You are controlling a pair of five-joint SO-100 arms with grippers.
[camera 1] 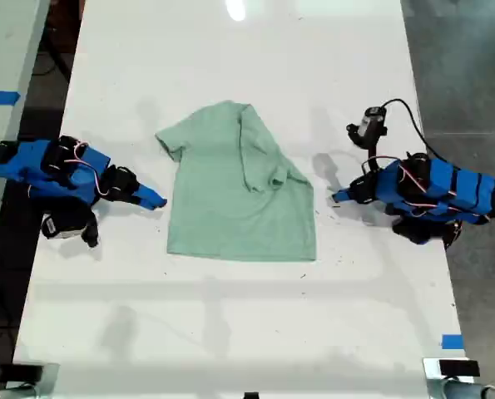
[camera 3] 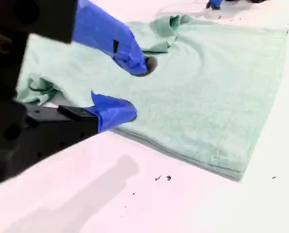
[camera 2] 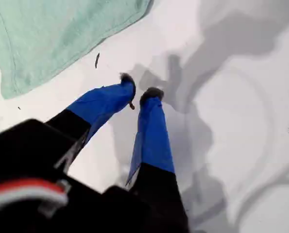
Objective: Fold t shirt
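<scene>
Our second hand [camera 3: 133, 86] stands wide open with nothing between its jaws. In its own wrist view the two blue fingers [camera 3: 112, 110] frame the t shirt [camera 3: 207, 97]; we cannot tell whether they touch the cloth. In the exterior view this hand [camera 1: 154, 199] lies low over the desk [camera 1: 230, 332] on the exterior view's left, pointing at the near edge of the shirt from just beside it.

Our first hand [camera 2: 139, 90] is only narrowly parted, its dark tips close together and empty, over bare desk with a corner of the shirt [camera 2: 52, 34] near. In the exterior view it [camera 1: 339, 198] sits on the exterior view's right, close to the shirt's edge but apart from it.

The t shirt [camera 1: 230, 208] lies between the two hands, around the middle of the desk, hem towards the bottom of the exterior view. One sleeve sticks out on the exterior view's left; the other side is folded in over the body, rumpled.
</scene>
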